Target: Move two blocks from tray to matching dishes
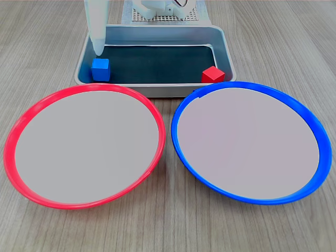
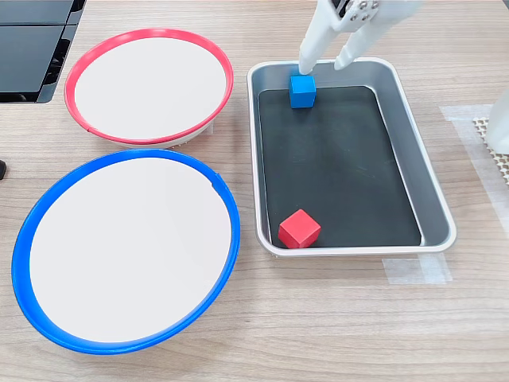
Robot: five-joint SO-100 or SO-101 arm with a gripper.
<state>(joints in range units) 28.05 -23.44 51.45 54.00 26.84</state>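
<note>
The tray (image 1: 152,90) (image 2: 433,191) holds both blocks. A blue cube (image 1: 100,69) (image 2: 302,90) sits in the corner at the first exterior view's left. A red cube (image 1: 212,75) (image 2: 299,229) lies in the opposite front corner. My gripper (image 2: 327,62) hangs open over the blue cube's end of the tray. One white finger (image 1: 98,44) comes down just behind the blue cube, and the other finger (image 2: 347,57) stands off to the side over the tray wall. Nothing is held. The red-rimmed dish (image 1: 84,147) (image 2: 147,79) and the blue-rimmed dish (image 1: 252,142) (image 2: 127,251) lie bare beside the tray.
The arm's white base (image 1: 163,8) stands on a mesh pad (image 2: 487,147) behind the tray. Dark flat panels (image 2: 32,44) lie at the second exterior view's top left. Clear tape (image 2: 413,270) sticks to the wooden table by the tray.
</note>
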